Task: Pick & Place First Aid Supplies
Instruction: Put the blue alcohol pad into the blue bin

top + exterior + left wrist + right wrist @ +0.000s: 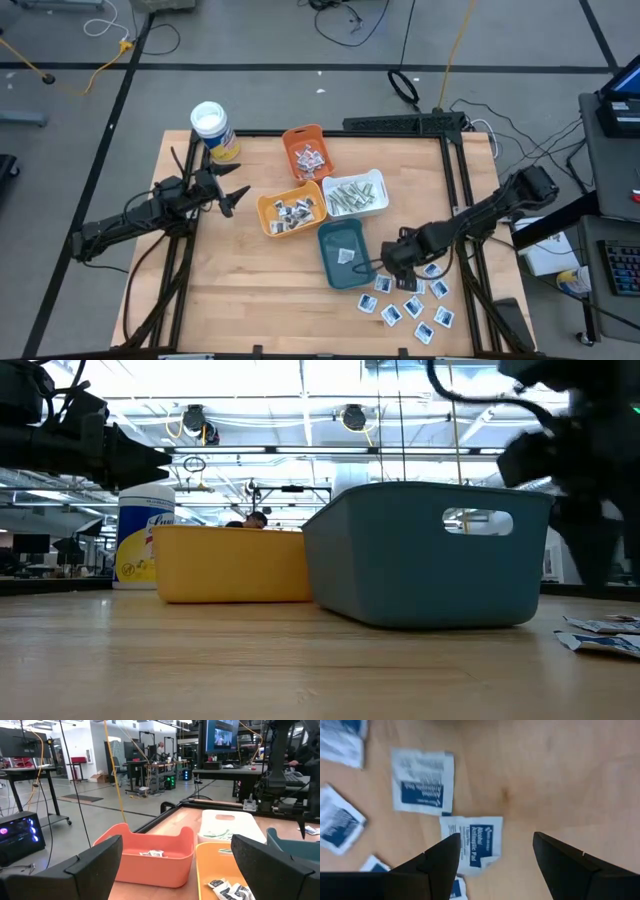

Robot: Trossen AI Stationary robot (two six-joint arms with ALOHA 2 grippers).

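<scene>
Several white first aid sachets with blue print (410,300) lie flat on the wood near the table's near right corner, beside the teal tray (343,250). My right gripper (385,262) hovers over them, pointing steeply down, open and touching nothing. In its wrist view one sachet (472,842) lies below and between the fingers, and another (422,781) lies beyond it. My left gripper (235,195) waits open at the left, level above the table and aimed at the trays.
An orange tray (307,152), a white tray (355,193) of pale strips and a yellow-orange tray (290,212) stand mid-table, each with packets inside. A white-lidded canister (213,130) stands at the far left corner. A black frame rail (462,190) runs along the right edge.
</scene>
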